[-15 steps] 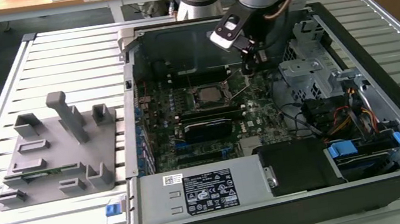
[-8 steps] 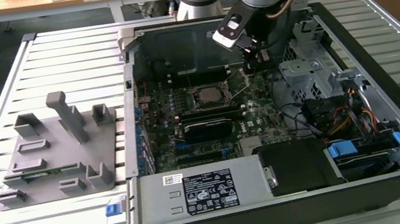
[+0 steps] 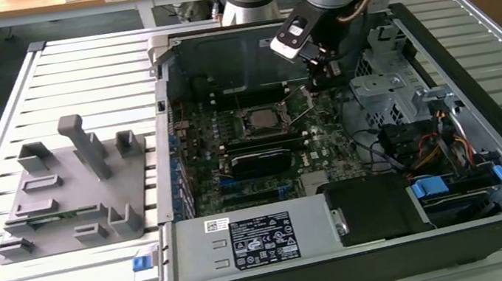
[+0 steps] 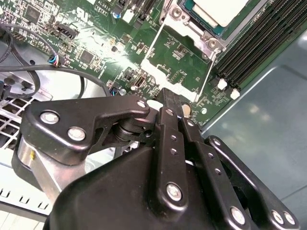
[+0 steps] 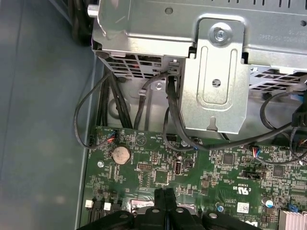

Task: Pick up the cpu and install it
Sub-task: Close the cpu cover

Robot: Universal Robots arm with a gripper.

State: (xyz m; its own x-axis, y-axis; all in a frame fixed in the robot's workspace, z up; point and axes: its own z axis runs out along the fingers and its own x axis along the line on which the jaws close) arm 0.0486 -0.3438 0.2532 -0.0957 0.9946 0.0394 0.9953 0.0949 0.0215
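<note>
Hovering low over motherboard (image 5: 216, 167), gripper (image 3: 319, 79) clenched, fingertips (image 5: 163, 199) pressed together, nothing between them in both wrist views. cpu (image 4: 218, 9) already seated in socket (image 3: 248, 123) near centre of exterior view, pale top up. From fingertips, cpu lies near, toward exterior view's left and slightly lower in frame.

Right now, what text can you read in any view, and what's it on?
No text reads reliably.
Black label on the power supply, exterior view: rows of print, too small.
White sticker beside that label: too small.
Silkscreen mark on the motherboard, first wrist view: blurred.
cpu top, second wrist view: no marking I can make out.
</note>
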